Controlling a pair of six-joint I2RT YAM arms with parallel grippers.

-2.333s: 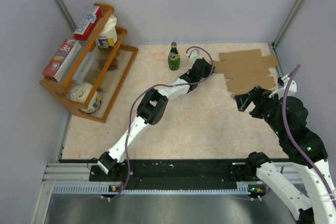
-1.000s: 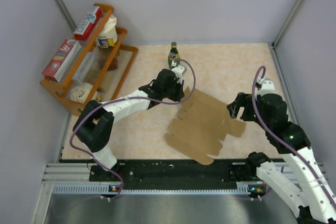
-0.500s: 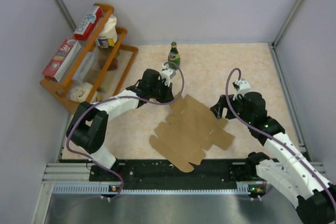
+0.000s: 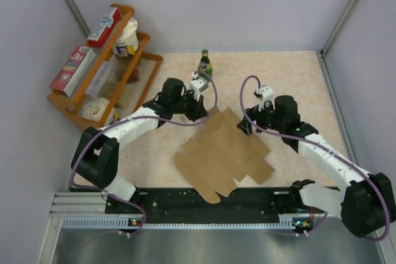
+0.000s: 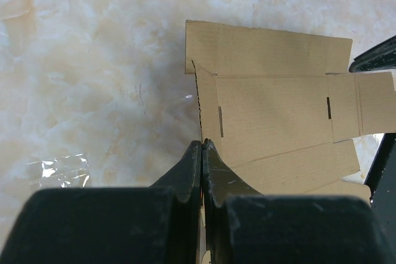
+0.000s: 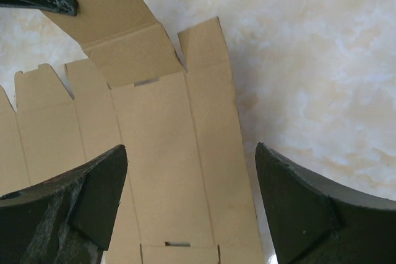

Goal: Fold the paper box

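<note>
Brown paper box unfolded | left claw pinching its edge flap | right claw spread wide above it

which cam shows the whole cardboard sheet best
Top external: the paper box shows nearly its full outline there. Left wrist shows only one slotted end, pinched by the left gripper. Right wrist shows a few panels below the open right gripper.
</note>
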